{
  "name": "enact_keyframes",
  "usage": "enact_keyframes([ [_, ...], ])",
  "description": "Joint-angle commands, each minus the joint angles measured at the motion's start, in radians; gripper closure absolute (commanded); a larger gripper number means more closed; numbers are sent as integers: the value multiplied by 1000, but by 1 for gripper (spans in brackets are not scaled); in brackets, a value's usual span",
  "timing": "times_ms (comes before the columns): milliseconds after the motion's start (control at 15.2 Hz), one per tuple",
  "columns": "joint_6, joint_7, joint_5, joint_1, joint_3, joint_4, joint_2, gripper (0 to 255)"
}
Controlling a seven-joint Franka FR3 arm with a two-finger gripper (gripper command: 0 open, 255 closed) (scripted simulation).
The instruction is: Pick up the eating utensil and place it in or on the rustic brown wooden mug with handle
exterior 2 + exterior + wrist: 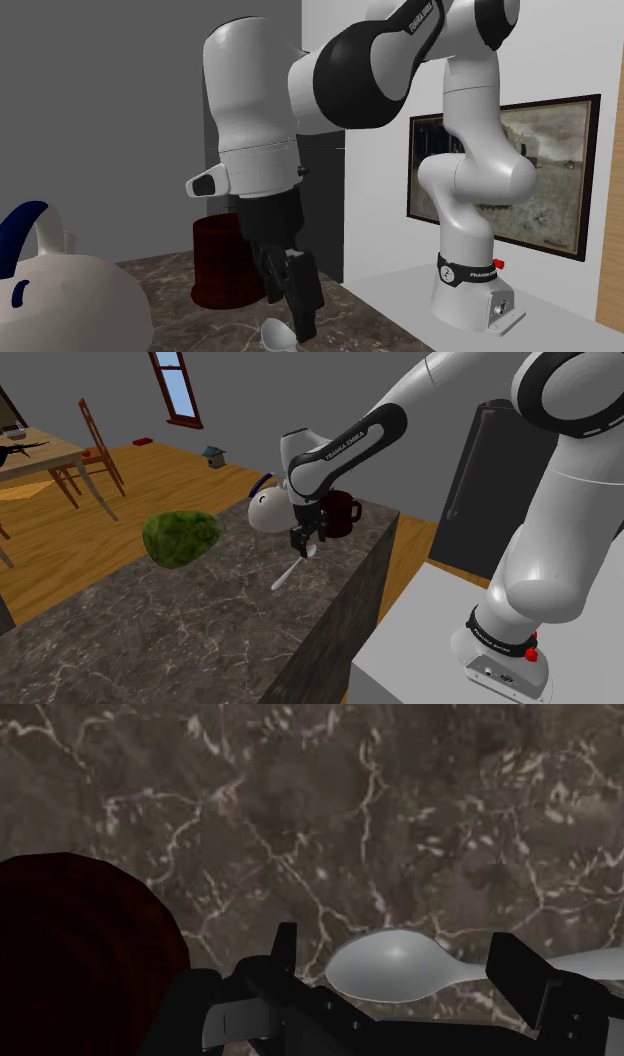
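— On the shoulder view's far left, seeing a wooden chair point(95, 447) standing on the floor. Anything showing up on the tabletop point(150, 622) itself?
— Finding a green leafy lump point(182, 537) first, then, well apart from it, a white teapot point(268, 509) with a blue handle.
— And moving further right?
— Spotting the pale spoon point(290, 570), seemingly lying flat on the dark marbled surface just beside the teapot, bowl end pointing toward the mug point(340, 512). Also noting the black gripper point(306, 544) hanging straight over that bowl end.
— Gripping it?
— Not judging so. Going by the wrist view, seeing both fingers point(284, 954) spread wide, framing the spoon's bowl, leaving a clear gap on one side and overlapping the neck on the other. Not managing to tell about contact there.
— And the mug?
— Finding it just right of the gripper: dark reddish-brown, standing upright near the tabletop's far corner, handle turning toward that view's right.
— Second exterior view agreeing?
— Reading left to right there: teapot, mug further back, gripper with the spoon's bowl just under its tips, then the white arm point(470, 180) rising from its stand point(390, 300), and a framed picture point(520, 170) hanging on the wall.
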Motion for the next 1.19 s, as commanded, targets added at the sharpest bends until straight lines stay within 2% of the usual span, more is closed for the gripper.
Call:
enact_keyframes([
  [0, 36, 1, 0, 2, 1, -22, 13, 0],
  [528, 36, 1, 0, 2, 1, -22, 13, 0],
  [594, 36, 1, 0, 2, 1, -22, 13, 255],
  [1122, 36, 1, 0, 2, 1, -22, 13, 255],
])
